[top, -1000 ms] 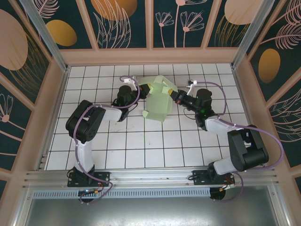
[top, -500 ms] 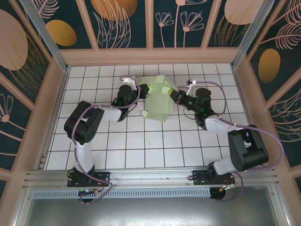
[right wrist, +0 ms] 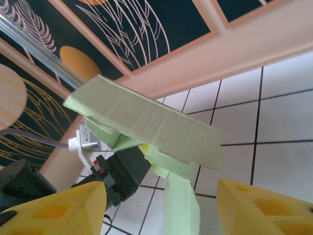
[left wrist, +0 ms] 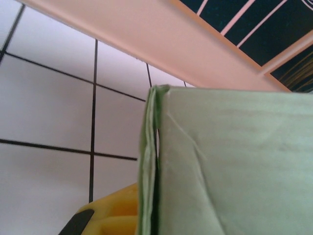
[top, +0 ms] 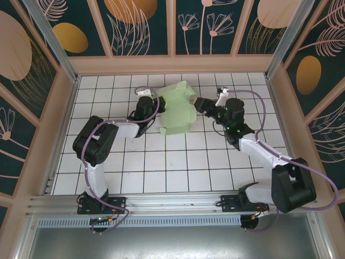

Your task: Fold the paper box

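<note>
The pale mint-green paper box (top: 178,110) stands partly folded on the tiled floor near the back, flaps hanging loose. My left gripper (top: 158,104) is shut on its left edge. In the left wrist view the layered card edge (left wrist: 149,161) runs right against one yellow finger (left wrist: 110,213), and the other finger is hidden behind the card. My right gripper (top: 201,103) stands open just right of the box, apart from it. In the right wrist view its yellow fingers (right wrist: 58,208) are spread wide with the box (right wrist: 146,122) ahead of them, and the left gripper's black body (right wrist: 122,169) is under the box's top panel.
The peach back wall (top: 172,63) runs close behind the box. White tiled floor (top: 172,162) lies free between the box and the arm bases. Side walls (top: 59,124) close in the left and right.
My right gripper has come off the box's right side and drawn back, now open. The box has shifted a little to the left and back with the left gripper.
</note>
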Available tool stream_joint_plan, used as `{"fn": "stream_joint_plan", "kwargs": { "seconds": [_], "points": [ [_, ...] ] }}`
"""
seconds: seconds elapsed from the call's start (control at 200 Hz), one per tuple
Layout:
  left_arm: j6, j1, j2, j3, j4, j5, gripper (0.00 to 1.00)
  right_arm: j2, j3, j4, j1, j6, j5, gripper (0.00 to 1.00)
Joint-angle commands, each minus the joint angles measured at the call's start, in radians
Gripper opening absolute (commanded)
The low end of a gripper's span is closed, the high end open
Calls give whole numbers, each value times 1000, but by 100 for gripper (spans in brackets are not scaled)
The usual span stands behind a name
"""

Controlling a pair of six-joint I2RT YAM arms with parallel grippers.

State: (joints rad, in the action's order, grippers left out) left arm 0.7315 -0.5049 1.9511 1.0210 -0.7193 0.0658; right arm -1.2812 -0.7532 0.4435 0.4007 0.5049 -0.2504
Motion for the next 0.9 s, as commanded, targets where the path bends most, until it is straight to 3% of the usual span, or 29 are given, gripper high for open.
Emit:
{"fn": "stream_joint_plan", "kwargs": {
  "seconds": [0.0, 0.185, 0.38, 0.596, 0.896],
  "points": [
    [-52, 3, 5, 49, 38, 88, 0, 8, -115, -157, 63, -117, 162, 61],
    [-118, 4, -29, 46, 95, 236, 0, -95, -293, -285, 187, -184, 313, 59],
    [-191, 3, -84, 5, 112, 340, 0, -240, -495, -393, 230, -171, 305, 59],
    [-214, 4, -145, -43, 84, 354, 0, -397, -697, -545, 228, -96, 271, 51],
    [-224, 3, -162, -85, 76, 341, 0, -462, -757, -583, 220, -46, 214, 41]
  ]
}}
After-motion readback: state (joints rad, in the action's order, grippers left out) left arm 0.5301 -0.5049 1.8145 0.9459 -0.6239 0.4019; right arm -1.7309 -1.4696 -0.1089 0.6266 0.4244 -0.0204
